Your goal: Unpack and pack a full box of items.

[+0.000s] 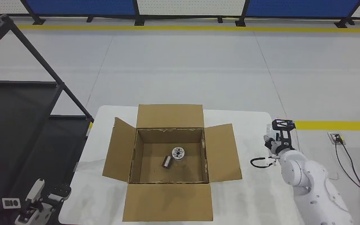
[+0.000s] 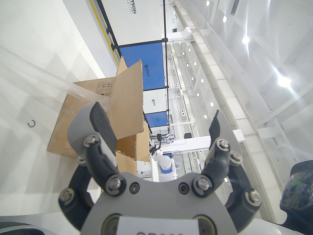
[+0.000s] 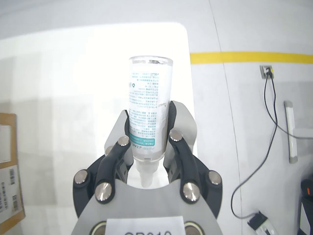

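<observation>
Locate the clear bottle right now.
The clear bottle is clamped in the right gripper at the table's right edge, to the right of the open cardboard box in the top view.

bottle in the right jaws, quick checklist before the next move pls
1. Grip: right jaws shut on the bottle near its neck: ok.
2. Box flaps all folded out: ok.
3. Room inside: a dark cylinder and a round part lie near the middle, with bare floor around them: ok.
4. Left jaws open, empty, well away from the box: ok.
5. Bottle touching the table: cannot tell.
</observation>
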### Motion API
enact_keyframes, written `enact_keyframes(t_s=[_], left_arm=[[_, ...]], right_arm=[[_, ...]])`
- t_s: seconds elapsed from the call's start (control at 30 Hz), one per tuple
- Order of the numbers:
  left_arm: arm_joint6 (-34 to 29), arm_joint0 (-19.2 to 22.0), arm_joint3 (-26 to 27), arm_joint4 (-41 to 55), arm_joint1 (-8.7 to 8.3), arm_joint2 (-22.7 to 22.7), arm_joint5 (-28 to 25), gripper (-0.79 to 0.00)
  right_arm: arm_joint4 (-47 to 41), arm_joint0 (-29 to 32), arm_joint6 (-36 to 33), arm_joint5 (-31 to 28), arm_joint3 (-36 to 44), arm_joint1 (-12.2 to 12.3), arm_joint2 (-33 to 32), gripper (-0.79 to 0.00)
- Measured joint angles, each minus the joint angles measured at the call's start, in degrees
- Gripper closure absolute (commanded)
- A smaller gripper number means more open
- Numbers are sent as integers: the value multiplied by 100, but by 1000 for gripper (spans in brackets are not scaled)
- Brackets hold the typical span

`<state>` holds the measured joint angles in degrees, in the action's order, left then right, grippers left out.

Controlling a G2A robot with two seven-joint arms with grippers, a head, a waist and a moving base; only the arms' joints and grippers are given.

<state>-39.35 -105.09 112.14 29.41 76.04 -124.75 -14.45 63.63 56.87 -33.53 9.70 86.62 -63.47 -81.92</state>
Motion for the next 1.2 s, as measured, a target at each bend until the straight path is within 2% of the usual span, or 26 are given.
enact_keyframes(t_s=[0.13,0.27,0.4,0.53,0.6,0.83,1.07,1.2], left_arm=[[0,0,0,0,0,0,0,-785],[0,0,0,0,0,0,0,-785],[0,0,0,0,0,0,0,-785],[0,0,0,0,0,0,0,-785],[0,0,0,0,0,0,0,-785],[0,0,0,0,0,0,0,-785],[0,0,0,0,0,0,0,-785],[0,0,0,0,0,0,0,-785]], right_arm=[[-6,433,786,-370,962,12,-116,0],[108,601,1238,-1282,1705,41,-52,0],[222,324,1174,-2298,1915,50,280,0],[225,-314,829,-3210,1752,4,889,0],[90,-756,567,-3656,1490,-47,1259,0],[-609,-2403,-252,-4518,77,-408,2770,0],[-1676,-3915,-1070,-5957,-1837,-983,4340,0],[-2161,-4418,-1390,-6272,-2703,-1342,5007,0]])
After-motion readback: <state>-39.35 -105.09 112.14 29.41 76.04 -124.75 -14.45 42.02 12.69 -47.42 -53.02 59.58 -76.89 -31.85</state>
